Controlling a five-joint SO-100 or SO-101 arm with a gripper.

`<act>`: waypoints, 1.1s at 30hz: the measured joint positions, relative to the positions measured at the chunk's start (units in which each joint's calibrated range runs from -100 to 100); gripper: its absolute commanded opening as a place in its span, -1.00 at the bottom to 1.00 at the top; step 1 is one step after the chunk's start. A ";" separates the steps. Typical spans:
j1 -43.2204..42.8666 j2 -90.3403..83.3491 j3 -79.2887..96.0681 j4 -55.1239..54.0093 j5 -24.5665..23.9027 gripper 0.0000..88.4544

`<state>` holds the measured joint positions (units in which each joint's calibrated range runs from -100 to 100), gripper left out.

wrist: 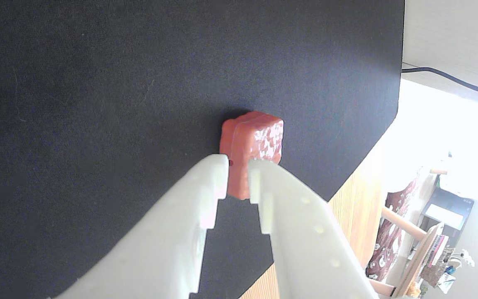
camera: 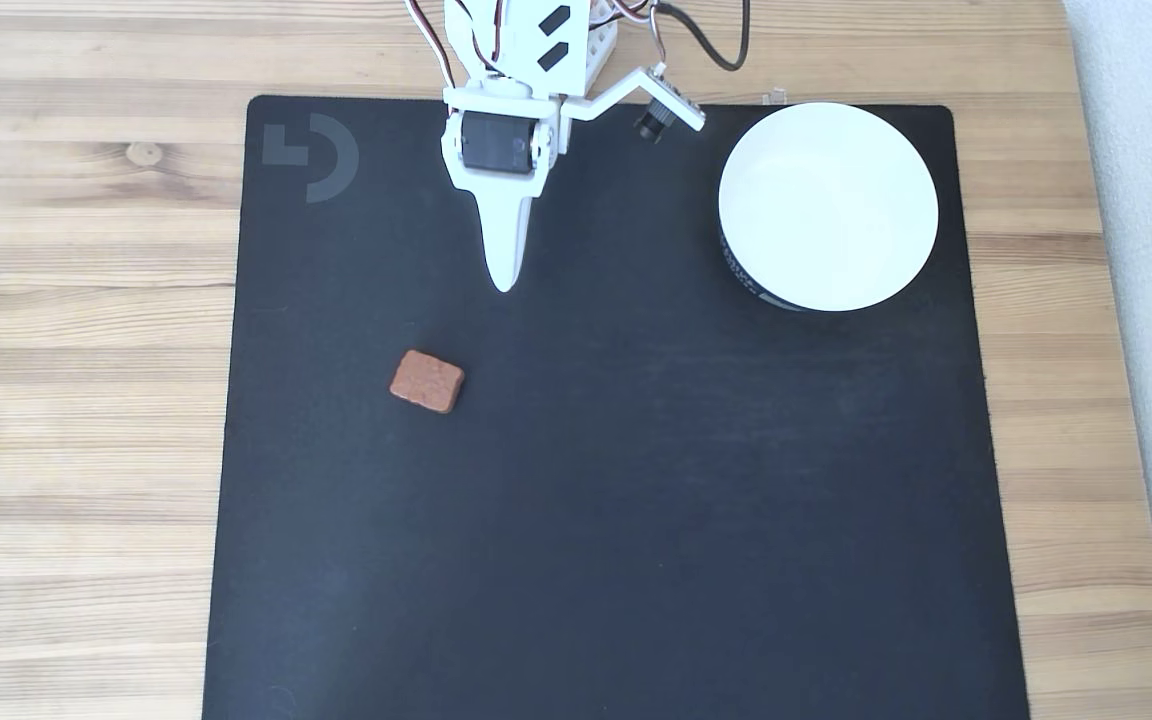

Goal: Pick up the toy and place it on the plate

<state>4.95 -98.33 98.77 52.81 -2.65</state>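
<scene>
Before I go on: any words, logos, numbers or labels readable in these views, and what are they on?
Grey "G"-like logo mark, no letters beside it, on the black rectangular mat in the fixed view.
Small white print on the dark outer band of the round white dish: too small to read.
Nothing readable on the reddish-brown bumpy toy block, the white gripper or the wooden table.

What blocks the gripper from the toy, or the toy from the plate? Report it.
Nothing visible. In the fixed view, bare black mat separates the gripper from the toy, and the toy from the plate.
</scene>
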 measured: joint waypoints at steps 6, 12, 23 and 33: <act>0.00 0.00 0.00 0.00 0.00 -0.94; 0.00 0.00 0.00 0.00 0.00 -0.94; 0.42 0.00 0.00 0.00 0.00 -0.94; 0.75 5.91 -4.82 0.51 -2.99 -0.95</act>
<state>5.70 -92.42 93.95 53.31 -5.64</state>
